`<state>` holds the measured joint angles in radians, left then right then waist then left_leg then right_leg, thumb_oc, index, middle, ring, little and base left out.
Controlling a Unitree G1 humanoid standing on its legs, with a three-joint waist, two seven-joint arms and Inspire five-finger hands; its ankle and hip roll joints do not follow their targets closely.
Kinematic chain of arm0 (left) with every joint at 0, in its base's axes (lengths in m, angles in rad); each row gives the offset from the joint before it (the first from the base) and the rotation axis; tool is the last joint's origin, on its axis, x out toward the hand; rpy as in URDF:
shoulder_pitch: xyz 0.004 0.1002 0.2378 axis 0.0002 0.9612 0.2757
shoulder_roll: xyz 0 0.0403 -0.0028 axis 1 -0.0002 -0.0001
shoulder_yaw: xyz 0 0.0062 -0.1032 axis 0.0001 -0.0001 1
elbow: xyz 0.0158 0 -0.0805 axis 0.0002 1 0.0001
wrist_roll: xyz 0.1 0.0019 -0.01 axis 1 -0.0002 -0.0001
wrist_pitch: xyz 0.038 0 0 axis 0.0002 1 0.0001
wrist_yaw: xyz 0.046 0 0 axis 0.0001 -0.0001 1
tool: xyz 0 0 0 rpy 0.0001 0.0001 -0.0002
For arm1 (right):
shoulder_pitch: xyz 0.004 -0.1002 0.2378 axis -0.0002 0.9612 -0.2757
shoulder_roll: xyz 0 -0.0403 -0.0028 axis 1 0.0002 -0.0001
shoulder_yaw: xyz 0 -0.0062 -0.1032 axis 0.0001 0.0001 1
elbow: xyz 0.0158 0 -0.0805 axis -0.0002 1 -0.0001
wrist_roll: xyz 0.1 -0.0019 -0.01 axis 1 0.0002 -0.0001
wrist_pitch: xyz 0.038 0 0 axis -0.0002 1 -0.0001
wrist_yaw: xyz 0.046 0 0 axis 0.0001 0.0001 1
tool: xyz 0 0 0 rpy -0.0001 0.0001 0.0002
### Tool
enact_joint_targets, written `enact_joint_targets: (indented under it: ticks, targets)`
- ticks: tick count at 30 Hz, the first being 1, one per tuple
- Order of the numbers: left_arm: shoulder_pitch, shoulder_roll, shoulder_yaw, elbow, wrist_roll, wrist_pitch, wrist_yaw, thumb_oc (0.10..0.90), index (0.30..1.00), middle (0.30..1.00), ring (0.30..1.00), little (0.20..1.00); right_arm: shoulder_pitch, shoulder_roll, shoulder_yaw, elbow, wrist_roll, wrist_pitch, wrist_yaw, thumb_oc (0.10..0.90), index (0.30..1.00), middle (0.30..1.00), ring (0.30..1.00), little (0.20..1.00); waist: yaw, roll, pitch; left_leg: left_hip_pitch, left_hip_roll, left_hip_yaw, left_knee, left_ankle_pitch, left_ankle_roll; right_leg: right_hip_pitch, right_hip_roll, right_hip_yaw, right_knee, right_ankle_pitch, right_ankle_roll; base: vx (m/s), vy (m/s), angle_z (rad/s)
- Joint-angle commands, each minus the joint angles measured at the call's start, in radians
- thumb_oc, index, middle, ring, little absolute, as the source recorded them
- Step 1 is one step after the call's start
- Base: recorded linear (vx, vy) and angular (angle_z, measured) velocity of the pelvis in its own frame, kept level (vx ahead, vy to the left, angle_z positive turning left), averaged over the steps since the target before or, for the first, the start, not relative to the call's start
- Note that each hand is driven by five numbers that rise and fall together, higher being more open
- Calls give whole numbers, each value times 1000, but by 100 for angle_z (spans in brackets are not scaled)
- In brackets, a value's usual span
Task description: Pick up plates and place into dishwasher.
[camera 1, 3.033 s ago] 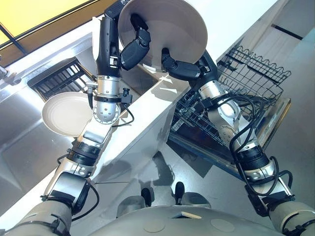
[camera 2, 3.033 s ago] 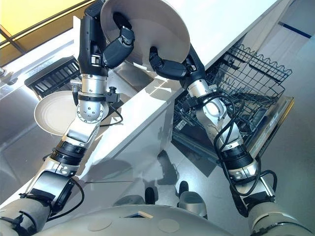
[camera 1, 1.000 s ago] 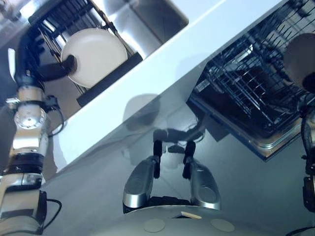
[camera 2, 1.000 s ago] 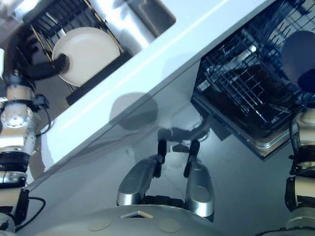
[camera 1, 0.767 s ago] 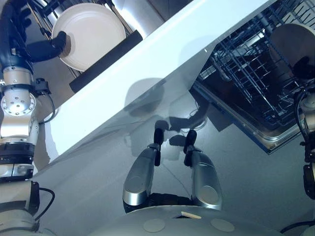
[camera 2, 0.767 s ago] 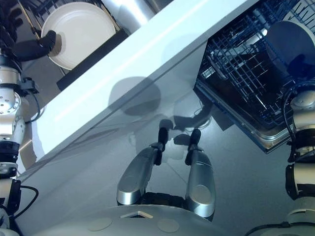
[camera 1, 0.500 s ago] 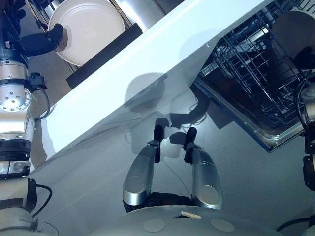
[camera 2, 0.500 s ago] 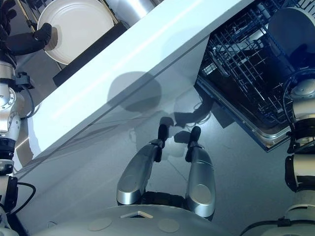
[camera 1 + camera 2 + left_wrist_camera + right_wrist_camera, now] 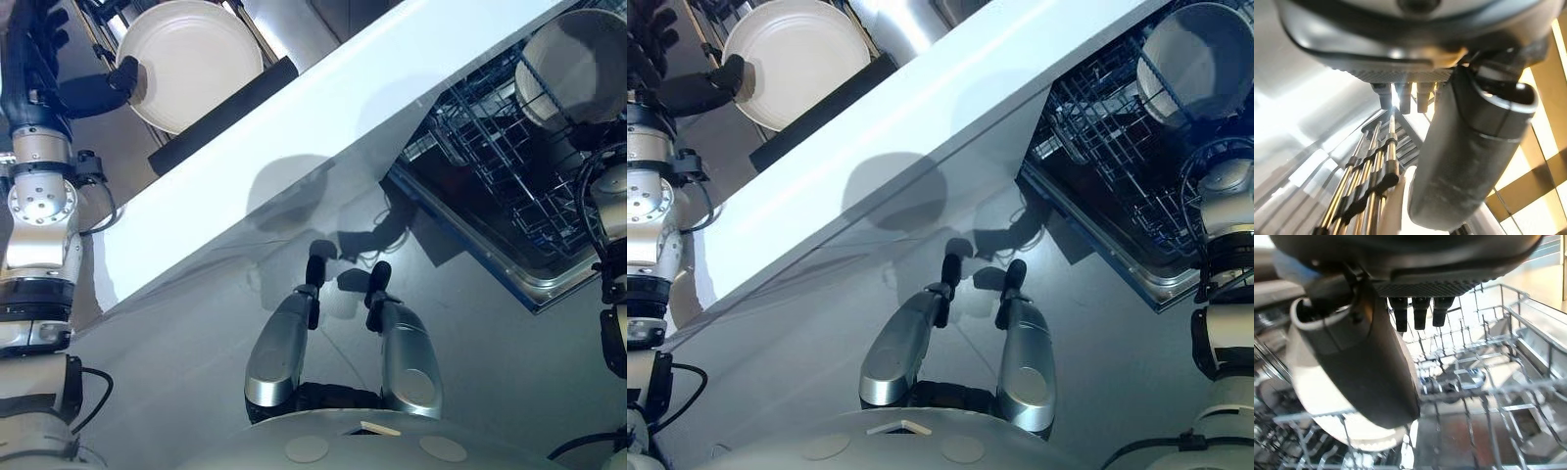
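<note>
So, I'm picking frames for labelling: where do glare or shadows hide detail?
Left eye view: a round shadow lies on the white counter; shadow dims the dishwasher plate's lower edge. Left wrist view: backlight glares beside the left hand, washing out the rack. Right wrist view: the right hand is silhouetted.

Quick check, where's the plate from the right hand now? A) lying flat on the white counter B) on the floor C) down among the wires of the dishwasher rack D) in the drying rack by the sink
C: the right hand has let go of the plate down among the wires of the dishwasher rack, seen in its wrist view too.
</note>
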<state>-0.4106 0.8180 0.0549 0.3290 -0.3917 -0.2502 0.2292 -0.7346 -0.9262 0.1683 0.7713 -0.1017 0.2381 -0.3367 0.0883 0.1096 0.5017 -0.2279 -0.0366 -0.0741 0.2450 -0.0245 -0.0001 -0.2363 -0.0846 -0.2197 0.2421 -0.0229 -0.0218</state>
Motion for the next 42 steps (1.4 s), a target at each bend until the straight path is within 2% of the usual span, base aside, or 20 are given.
enact_joint_targets:
  ticks: [1,8,15,25,30,34,36,40,42]
  targets:
    - [56,19,51,-42,15,-89,15,800,900,900,900,900,33,-56,-35,-65,-70,-66,-49,800,900,900,900,900,19,-39,-129,55,-30,-10,-151,7,18,12,47,23,129,-178,29,35,35,-6]
    - [103,5,83,-43,20,-88,-7,800,900,900,900,900,85,-60,-84,-103,-52,-114,-62,800,900,900,900,900,20,-56,-172,115,-34,-4,-179,-6,24,80,47,19,73,-169,41,12,38,-6]
    - [137,-5,99,-46,34,-84,-24,800,900,900,900,900,164,-35,-177,-181,13,-189,-101,800,900,900,900,900,1,-66,-233,186,-40,16,-214,-26,31,156,42,35,-7,-148,63,16,83,-13]
    - [130,32,110,-27,95,-29,-70,800,900,900,900,900,331,-5,-301,-302,22,-198,-88,800,900,900,900,900,-40,-68,-320,266,-41,57,-255,-50,42,212,30,69,-47,-133,97,31,100,-12]
    - [139,52,127,-15,131,15,-102,800,900,900,900,900,423,39,-357,-407,53,-270,-86,800,900,900,900,900,-60,-63,-339,292,-46,75,-261,-66,54,218,23,85,-44,-121,115,45,106,-12]
    - [162,61,151,-2,164,37,-141,800,900,900,900,900,497,91,-401,-501,151,-335,-24,800,900,900,900,900,-72,-58,-344,298,-52,88,-260,-76,65,209,17,95,-30,-115,127,30,113,-4]
    - [175,64,170,8,200,57,-166,800,900,900,900,900,543,150,-412,-564,211,-370,49,800,900,900,900,900,-83,-55,-344,299,-54,99,-258,-80,72,200,15,106,-20,-115,132,22,121,-10]
    - [193,79,174,32,222,102,-246,800,900,900,900,900,601,233,-380,-647,228,-415,170,800,900,900,900,900,-104,-46,-342,295,-58,112,-256,-83,80,186,16,126,-16,-109,138,6,117,-15]
    - [196,88,168,51,216,156,-319,800,900,900,900,900,616,261,-352,-668,218,-425,228,800,900,900,900,900,-112,-39,-340,292,-60,117,-259,-79,82,183,18,136,-24,-106,139,-15,114,-20]
